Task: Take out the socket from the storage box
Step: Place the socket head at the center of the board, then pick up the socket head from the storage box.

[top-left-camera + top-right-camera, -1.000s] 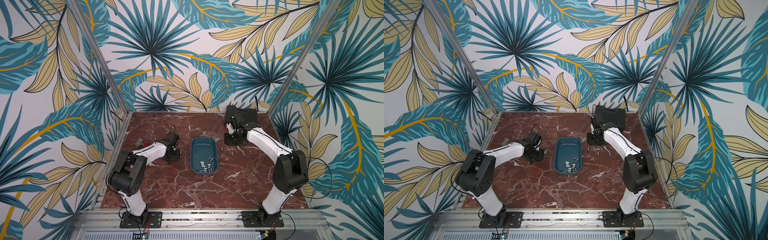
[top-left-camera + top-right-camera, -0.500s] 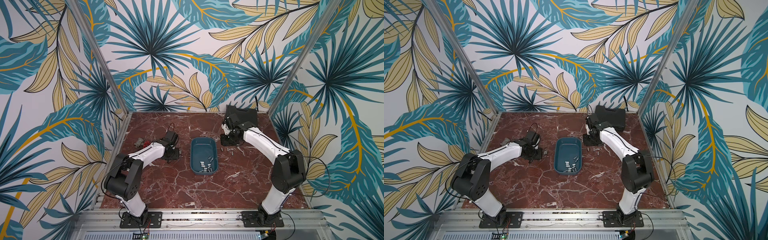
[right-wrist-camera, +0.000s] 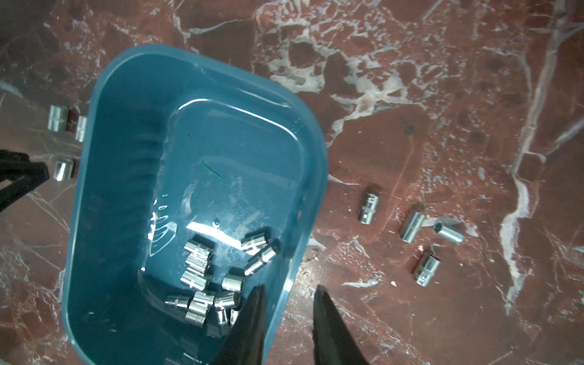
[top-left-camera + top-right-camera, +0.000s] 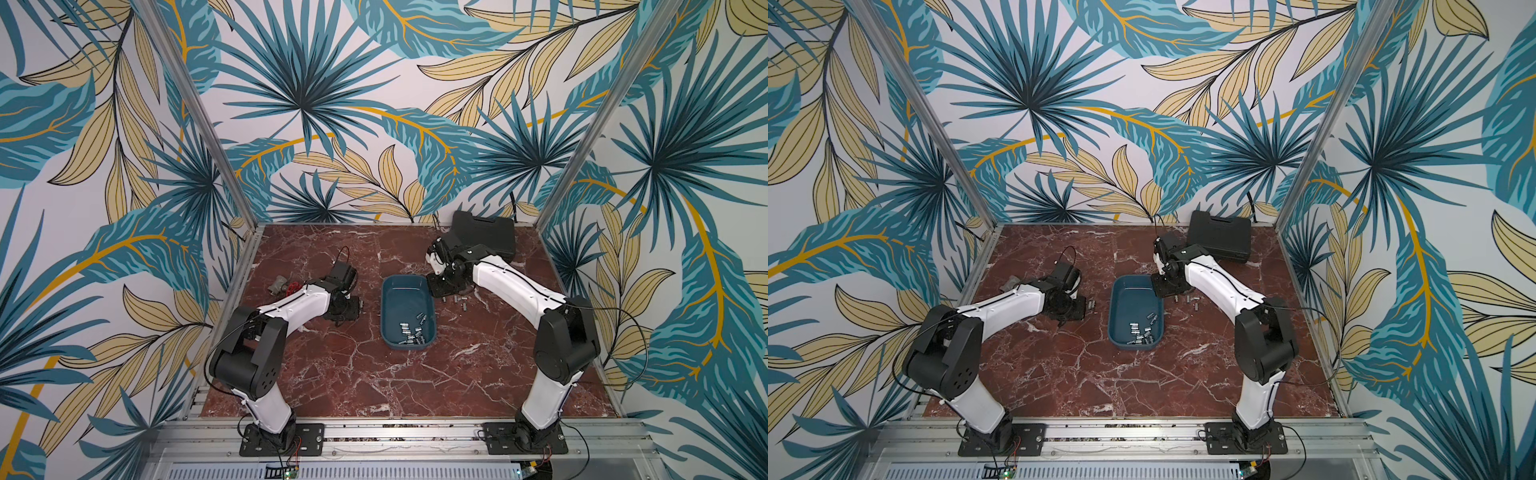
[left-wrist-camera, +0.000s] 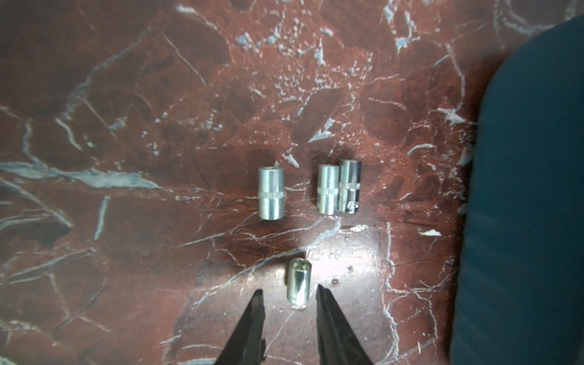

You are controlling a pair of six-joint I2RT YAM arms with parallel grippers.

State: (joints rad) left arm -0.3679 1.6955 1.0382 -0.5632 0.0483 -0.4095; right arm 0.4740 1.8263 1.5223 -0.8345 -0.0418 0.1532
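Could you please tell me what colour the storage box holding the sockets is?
Teal-blue. The storage box shows best in the right wrist view.

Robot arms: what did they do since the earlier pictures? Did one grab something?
The right gripper slid sideways toward the blue box and now hangs over its edge, jaws a little apart, holding nothing. The left gripper hardly moved: it stays low around a socket lying on the table, not squeezing it. Nothing was picked up or dropped. The box and the pile of sockets inside it stayed put.
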